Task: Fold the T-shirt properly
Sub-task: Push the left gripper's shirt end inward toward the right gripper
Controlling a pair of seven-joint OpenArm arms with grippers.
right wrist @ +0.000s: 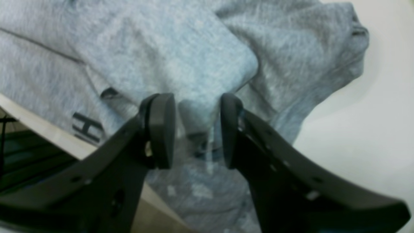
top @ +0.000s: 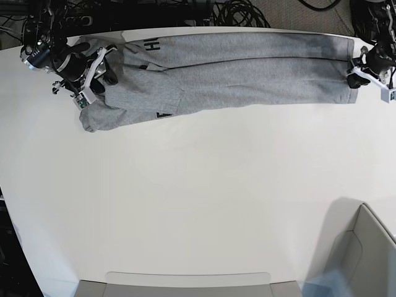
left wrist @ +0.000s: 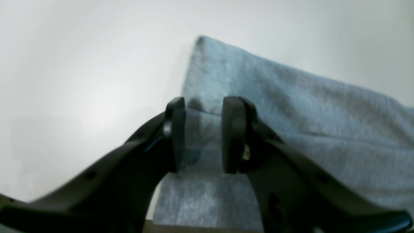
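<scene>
Nearest to us in the base view lay the bare white surface (top: 198,204); the T-shirt (top: 235,62) stretched along its far edge as one long, narrow grey band, folded lengthwise with a seam line running down its middle. It was heather grey, soft and slightly fuzzy. Black block letters showed near the band's end on that view's left, some at the far edge and a fragment at the near edge, where the cloth bunched into a rounded lump.

In the right wrist view we saw the right tool (right wrist: 197,129) with its dark fingers spread apart over that bunched end, grey fabric visible between them but not pinched. A folded flap (right wrist: 181,61) lay over the layer beneath, and the letter H (right wrist: 85,127) sat by the surface's edge.

In the left wrist view the left tool (left wrist: 203,134) also stood spread, its fingers astride the flat, squared end of the band without gripping it. There the cloth lay smooth, in neat layers.
</scene>
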